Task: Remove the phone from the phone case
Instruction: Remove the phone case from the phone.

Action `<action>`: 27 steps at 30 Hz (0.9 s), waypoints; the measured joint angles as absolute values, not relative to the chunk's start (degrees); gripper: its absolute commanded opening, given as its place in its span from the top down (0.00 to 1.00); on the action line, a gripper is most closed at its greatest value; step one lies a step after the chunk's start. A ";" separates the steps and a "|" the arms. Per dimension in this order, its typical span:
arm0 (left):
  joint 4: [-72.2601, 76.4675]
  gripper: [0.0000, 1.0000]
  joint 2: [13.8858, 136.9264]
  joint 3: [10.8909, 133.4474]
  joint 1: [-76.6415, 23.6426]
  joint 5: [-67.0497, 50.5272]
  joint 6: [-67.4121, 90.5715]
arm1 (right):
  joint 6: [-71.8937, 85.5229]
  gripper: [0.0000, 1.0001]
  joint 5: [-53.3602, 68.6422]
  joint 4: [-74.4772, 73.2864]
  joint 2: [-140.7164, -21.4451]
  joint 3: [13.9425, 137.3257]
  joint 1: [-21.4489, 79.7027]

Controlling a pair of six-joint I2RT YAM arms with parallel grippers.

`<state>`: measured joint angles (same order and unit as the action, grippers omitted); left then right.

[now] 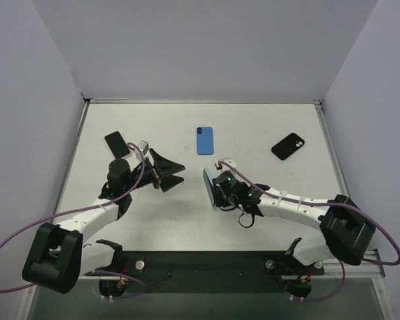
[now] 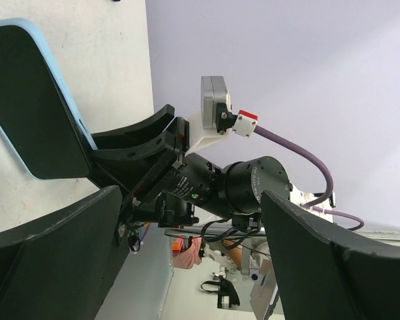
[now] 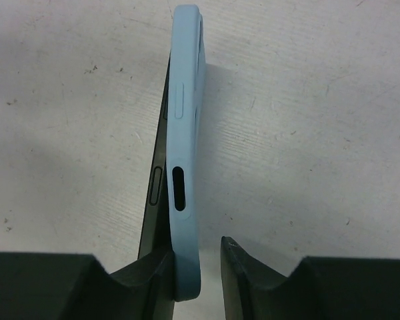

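Note:
The phone case (image 3: 185, 133) is light blue and is held at a tilt, with its near end off the white table. The dark phone (image 3: 155, 183) sits in it, its edge parted from the case on the left side. My right gripper (image 3: 197, 259) straddles the case's near end. Its left finger touches the phone and case, and a narrow gap shows between the case and the right finger. From above, the case (image 1: 209, 185) is at the tip of the right gripper (image 1: 214, 189). My left gripper (image 1: 182, 171) stands wide open, empty, just left of it. In the left wrist view the phone's dark screen (image 2: 33, 107) faces that gripper (image 2: 207, 267).
A blue phone-shaped item (image 1: 205, 140) lies flat at the table's middle back. A black one (image 1: 117, 144) lies at the back left, close behind the left arm. A black case with camera holes (image 1: 288, 146) lies at the back right. Walls enclose the table.

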<state>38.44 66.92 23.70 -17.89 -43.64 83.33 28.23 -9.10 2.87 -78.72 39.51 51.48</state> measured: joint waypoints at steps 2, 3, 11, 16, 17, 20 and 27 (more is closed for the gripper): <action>38.50 0.03 67.40 23.70 -17.89 -43.72 83.31 | 28.23 0.73 -9.13 3.70 -79.77 39.51 51.48; 38.48 0.03 67.79 23.70 -17.89 -43.77 83.31 | 28.23 0.73 -9.13 4.12 -80.40 39.51 51.48; 38.54 0.03 69.97 21.96 -17.89 -43.81 82.83 | 28.14 0.74 -9.08 6.74 -84.75 40.73 51.48; 38.30 0.03 70.22 21.23 -17.93 -43.81 81.95 | 27.75 0.76 -9.02 6.70 -87.64 42.85 51.48; 38.26 0.03 70.22 21.21 -17.96 -43.79 81.73 | 27.66 0.76 -8.99 6.68 -88.44 43.48 51.55; 37.52 0.03 70.22 21.21 -18.09 -43.77 80.71 | 27.49 0.76 -8.99 6.79 -90.45 44.62 51.86; 32.08 0.06 72.77 21.39 -19.49 -42.04 74.70 | 27.51 0.78 -8.73 7.11 -94.32 47.05 51.83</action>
<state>32.08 72.77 21.39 -19.49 -42.04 74.70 27.51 -8.73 7.11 -94.32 47.05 51.83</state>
